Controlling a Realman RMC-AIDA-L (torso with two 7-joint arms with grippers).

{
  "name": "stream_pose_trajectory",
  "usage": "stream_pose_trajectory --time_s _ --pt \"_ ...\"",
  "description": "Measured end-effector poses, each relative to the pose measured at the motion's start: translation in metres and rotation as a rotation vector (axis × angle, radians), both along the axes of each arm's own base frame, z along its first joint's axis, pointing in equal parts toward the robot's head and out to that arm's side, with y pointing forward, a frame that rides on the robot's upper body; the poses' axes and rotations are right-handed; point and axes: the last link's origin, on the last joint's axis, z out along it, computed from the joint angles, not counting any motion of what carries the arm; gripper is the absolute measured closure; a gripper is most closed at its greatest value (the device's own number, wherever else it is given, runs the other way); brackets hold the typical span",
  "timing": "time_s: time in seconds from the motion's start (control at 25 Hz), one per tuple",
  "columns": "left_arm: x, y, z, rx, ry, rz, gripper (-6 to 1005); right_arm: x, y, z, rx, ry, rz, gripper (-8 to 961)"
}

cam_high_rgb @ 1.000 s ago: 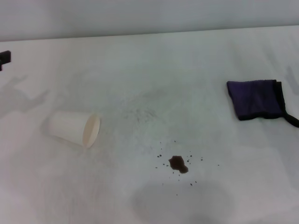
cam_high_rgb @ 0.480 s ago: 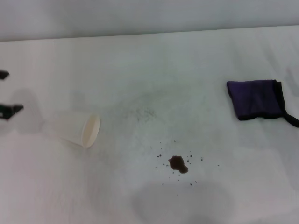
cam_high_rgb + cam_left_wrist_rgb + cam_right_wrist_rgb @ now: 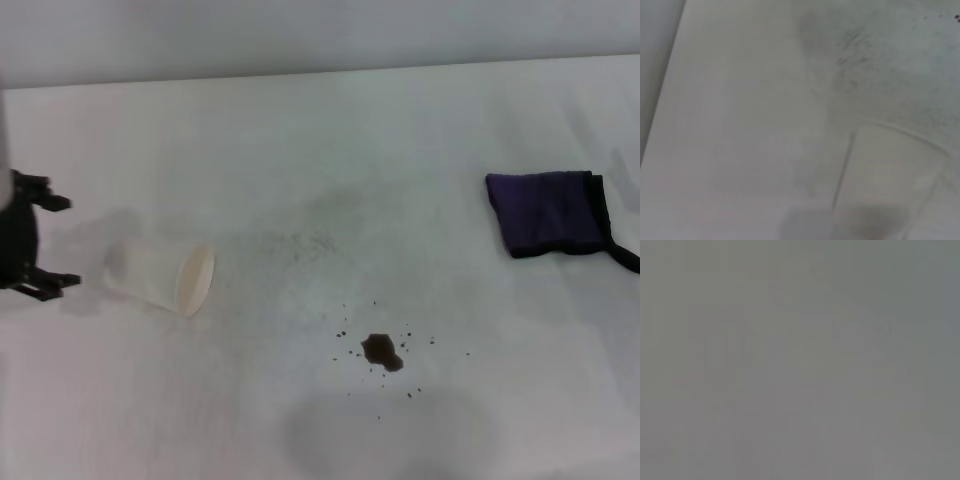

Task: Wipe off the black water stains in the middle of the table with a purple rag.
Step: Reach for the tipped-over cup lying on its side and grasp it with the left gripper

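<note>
The black water stains (image 3: 381, 351) are a small dark blot ringed by specks on the white table (image 3: 330, 140), front of centre. The purple rag (image 3: 549, 213) lies folded at the right, its black strap trailing to the edge. My left gripper (image 3: 58, 241) is open at the far left, its fingers pointing at the base of a white paper cup (image 3: 165, 277) lying on its side, a short gap away. The cup fills the near part of the left wrist view (image 3: 890, 180). My right gripper is out of view; its wrist view shows only flat grey.
Faint grey scuffs (image 3: 300, 240) mark the tabletop between the cup and the stain. The table's far edge (image 3: 320, 72) meets a grey wall. A few stain specks show at a corner of the left wrist view (image 3: 956, 18).
My left gripper has come in from the far left edge toward the cup's base, open. The cup, rag and stain have not moved.
</note>
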Motion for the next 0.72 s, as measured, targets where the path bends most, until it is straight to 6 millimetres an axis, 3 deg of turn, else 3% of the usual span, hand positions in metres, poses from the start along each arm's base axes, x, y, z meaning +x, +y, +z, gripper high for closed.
stream_pose_trajectory --time_s 0.44,0.72 --pt "0.011 0.002 -0.031 -0.076 0.015 -0.131 123 -0.003 0.002 0.001 0.008 0.009 0.019 95" --pt "0.007 0.003 -0.046 -0.1 0.002 -0.188 140 -0.004 -0.001 0.003 0.019 0.009 0.033 96"
